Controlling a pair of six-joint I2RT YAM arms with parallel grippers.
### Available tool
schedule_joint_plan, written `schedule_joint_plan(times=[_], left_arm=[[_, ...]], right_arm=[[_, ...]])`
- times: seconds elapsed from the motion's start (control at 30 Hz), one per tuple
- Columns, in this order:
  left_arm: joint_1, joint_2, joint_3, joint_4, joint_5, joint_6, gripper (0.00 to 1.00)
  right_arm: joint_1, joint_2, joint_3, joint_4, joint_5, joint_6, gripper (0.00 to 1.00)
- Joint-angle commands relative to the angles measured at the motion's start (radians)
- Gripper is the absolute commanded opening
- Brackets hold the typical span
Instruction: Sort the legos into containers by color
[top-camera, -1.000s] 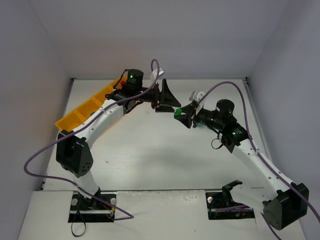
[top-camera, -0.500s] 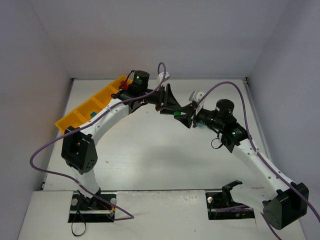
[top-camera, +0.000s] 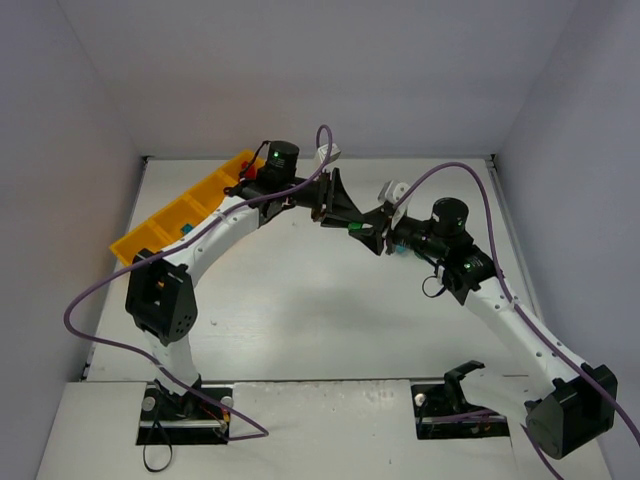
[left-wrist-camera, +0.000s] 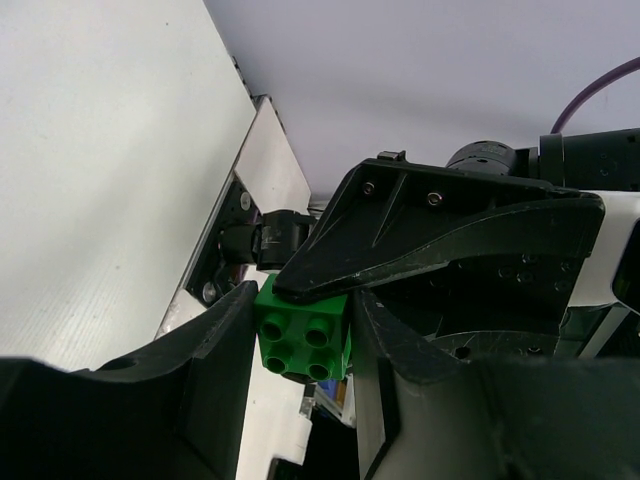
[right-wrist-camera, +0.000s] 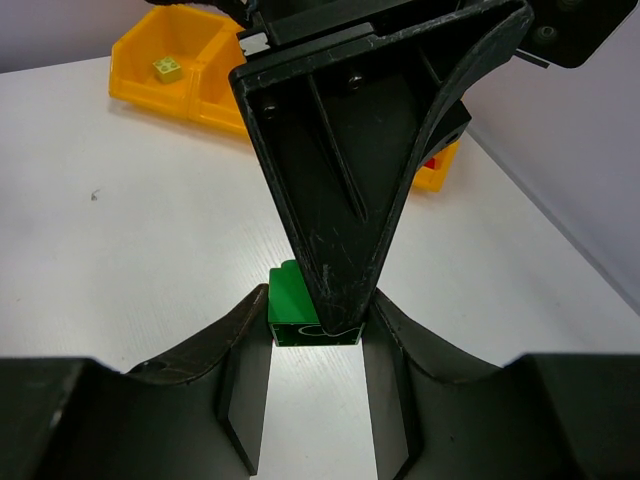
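Left arm (top-camera: 215, 235) edged nearer; right jaws hold green brick (left-wrist-camera: 303, 340), left jaws hold it too. Light, slippery: pinch flat sides.

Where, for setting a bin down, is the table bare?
Bare: the near middle of the table, between the left arm and right arm. Crowded: where the left gripper and right gripper meet at the green lego, and the tray far left.

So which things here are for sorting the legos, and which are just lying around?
For the job: green lego between left gripper and right gripper; yellow-orange tray; yellow-green lego inside it.
Parts of the robot, not lying about: purple cables; black bracket near the right arm's base.
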Motion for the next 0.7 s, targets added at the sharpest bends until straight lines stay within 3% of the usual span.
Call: schedule_joint_plan(times=[0.0, 0.23, 0.3, 0.5, 0.6, 0.67], left_arm=[[-0.019, -0.032, 0.05, 0.072, 0.048, -0.035, 0.0], [0.036, -0.033, 0.03, 0.058, 0.035, -0.017, 0.0], [0.071, -0.036, 0.027, 0.03, 0.029, 0.003, 0.0], [0.197, -0.032, 0.041, -0.248, -0.05, 0.226, 0.0], [0.278, -0.006, 0.11, -0.46, -0.211, 0.39, 0.0], [0.32, 0.029, 0.166, -0.562, -0.427, 0.466, 0.0]], right_arm=[[0.008, 0.01, 0.025, 0.081, 0.009, -0.03, 0.32], [0.01, -0.004, 0.005, 0.044, 0.066, -0.028, 0.78], [0.008, -0.018, -0.001, 0.035, 0.094, -0.027, 0.84], [0.005, -0.045, -0.015, -0.023, 0.221, 0.018, 0.87], [0.0, -0.064, -0.022, -0.037, 0.285, 0.073, 0.86], [-0.001, -0.081, -0.03, -0.039, 0.313, 0.108, 0.86]])
